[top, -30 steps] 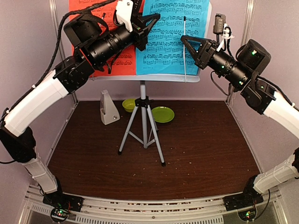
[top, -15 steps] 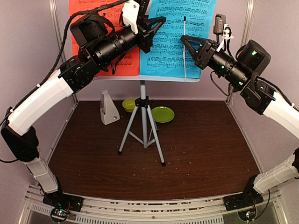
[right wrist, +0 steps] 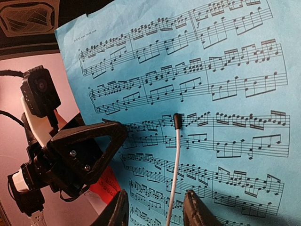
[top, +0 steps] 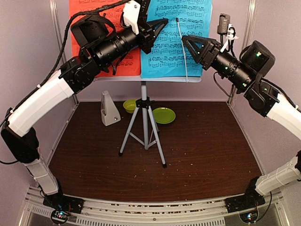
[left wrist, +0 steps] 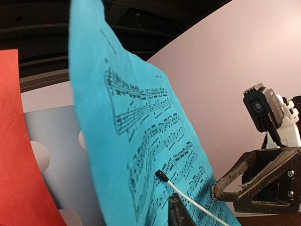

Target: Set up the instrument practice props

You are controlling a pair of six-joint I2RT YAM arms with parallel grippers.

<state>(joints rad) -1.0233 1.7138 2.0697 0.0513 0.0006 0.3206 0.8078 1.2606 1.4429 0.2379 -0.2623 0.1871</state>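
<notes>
The pale grey perforated desk (top: pixel 117 79) sits on the grey tripod (top: pixel 144 122). The red sheet (top: pixel 79 14) and the blue sheet (top: pixel 197 19) stand on it. A thin white rod with a black tip (top: pixel 182 47) leans across the blue sheet. My left gripper (top: pixel 160 24) is slightly open at the blue sheet's left edge. In its wrist view one finger (left wrist: pixel 178 212) lies in front of the blue sheet (left wrist: pixel 127 141); the other is hidden behind it. My right gripper (top: pixel 186 43) is open, its jaws (right wrist: pixel 157 209) either side of the rod (right wrist: pixel 175 160). The whitish metronome (top: pixel 109 109) stands on the table.
A lime-green bowl (top: pixel 130 105) and a lime-green plate (top: pixel 164 115) lie behind the tripod legs. Pale walls close in left, right and behind. A small black camera (top: pixel 223 23) hangs at the desk's upper right.
My left gripper barely moved at the blue sheet's edge. The right gripper barely moved. The rod's top has tilted left.
</notes>
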